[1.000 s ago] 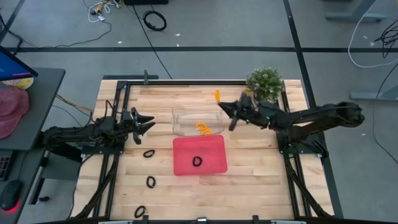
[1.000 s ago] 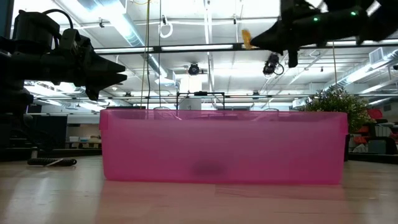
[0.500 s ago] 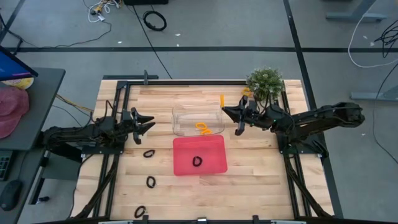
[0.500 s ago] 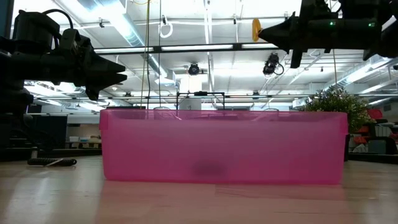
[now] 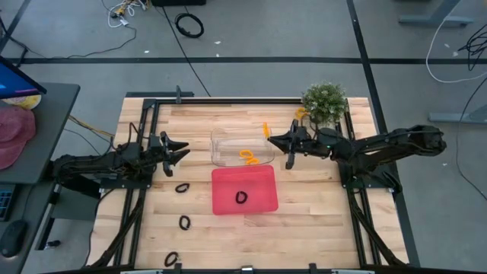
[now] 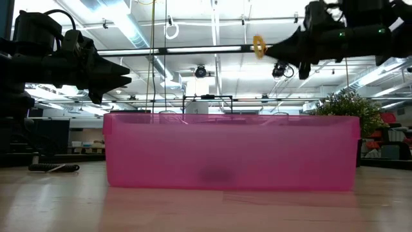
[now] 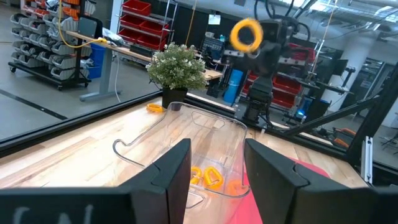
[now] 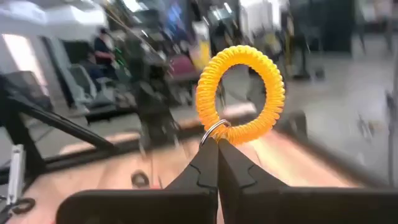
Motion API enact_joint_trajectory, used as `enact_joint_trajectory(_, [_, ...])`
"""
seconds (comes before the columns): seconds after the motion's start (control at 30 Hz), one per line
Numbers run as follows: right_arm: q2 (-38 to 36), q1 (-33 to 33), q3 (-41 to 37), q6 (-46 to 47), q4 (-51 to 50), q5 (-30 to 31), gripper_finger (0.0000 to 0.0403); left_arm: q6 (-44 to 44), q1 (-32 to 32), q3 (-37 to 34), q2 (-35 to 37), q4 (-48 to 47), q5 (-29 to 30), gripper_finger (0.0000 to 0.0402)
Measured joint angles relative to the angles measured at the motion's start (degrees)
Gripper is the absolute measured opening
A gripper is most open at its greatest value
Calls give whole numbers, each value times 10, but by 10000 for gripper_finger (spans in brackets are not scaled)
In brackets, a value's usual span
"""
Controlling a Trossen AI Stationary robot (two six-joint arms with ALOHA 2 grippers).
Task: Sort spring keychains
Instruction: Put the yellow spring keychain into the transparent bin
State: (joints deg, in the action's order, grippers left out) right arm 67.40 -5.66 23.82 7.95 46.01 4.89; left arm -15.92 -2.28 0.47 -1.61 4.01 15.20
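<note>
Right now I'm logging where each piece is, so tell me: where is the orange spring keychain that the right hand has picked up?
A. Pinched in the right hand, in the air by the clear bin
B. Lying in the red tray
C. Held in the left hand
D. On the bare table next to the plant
A: the right hand is shut on the orange spring keychain, held up beside the clear bin, not in the red tray.

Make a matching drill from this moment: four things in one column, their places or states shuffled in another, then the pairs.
1. right gripper
2. left gripper
3. red tray
4. clear bin

a. holds one black keychain
b. open, holding nothing
c. shut on an orange keychain
d. holds orange keychains

Pairs: 1-c, 2-b, 3-a, 4-d
</note>
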Motion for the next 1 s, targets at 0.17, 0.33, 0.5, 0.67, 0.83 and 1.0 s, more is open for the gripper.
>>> enact_joint_trajectory(0.17, [7, -18, 39, 60, -146, 21, 19, 0, 0, 0, 0, 0, 0, 154])
enact_joint_trajectory(0.33, [8, -21, 56, 66, -187, 20, 82, 0, 0, 0, 0, 0, 0, 154])
enact_joint_trajectory(0.5, [8, -20, 56, 61, -181, 17, 171, 0, 0, 0, 0, 0, 0, 154])
enact_joint_trajectory(0.67, [8, -20, 56, 44, -181, 17, 246, 0, 0, 0, 0, 0, 0, 154])
enact_joint_trajectory(0.83, [5, -25, 56, 38, -182, 17, 286, 0, 0, 0, 0, 0, 0, 154])
enact_joint_trajectory(1.0, [-3, -30, 56, 50, -199, 67, 292, 0, 0, 0, 0, 0, 0, 154])
